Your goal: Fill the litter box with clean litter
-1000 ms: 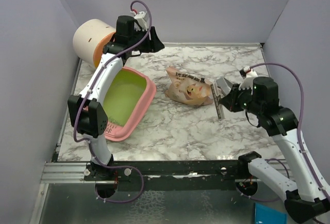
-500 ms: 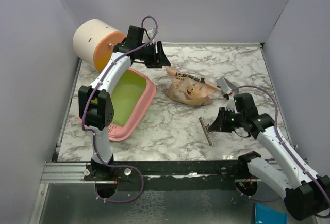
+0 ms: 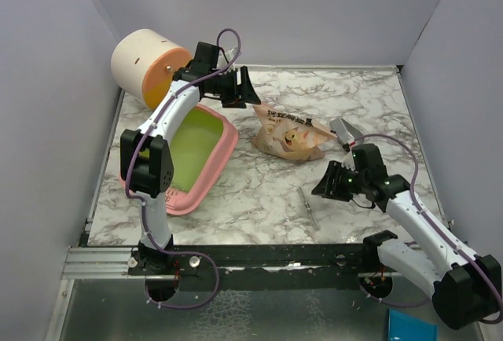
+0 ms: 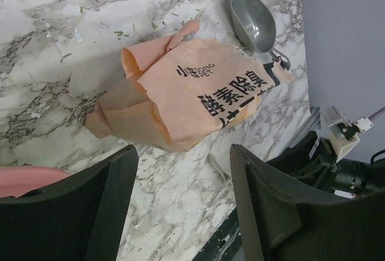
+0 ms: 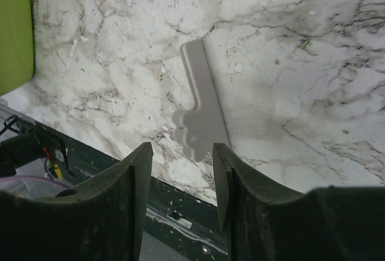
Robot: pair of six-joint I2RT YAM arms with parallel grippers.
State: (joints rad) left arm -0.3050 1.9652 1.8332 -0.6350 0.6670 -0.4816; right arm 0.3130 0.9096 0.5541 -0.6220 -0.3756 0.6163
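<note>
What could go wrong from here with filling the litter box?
The paper bag lies on its side outside the litter box; the open left gripper could spill its contents grabbing its crumpled end. The flat grey tool below the open right gripper sits near the table's front edge and could get knocked off.

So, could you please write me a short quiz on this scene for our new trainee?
1. True or false: the right gripper grips the flat grey tool.
2. Which lies right beside the paper bag? A the metal scoop; B the cylinder; C the flat grey tool.
3. Which gripper hangs over the bag?
Key: 1 false: its jaws stand open above the tool, which lies on the table. 2 A. 3 the left gripper.
</note>
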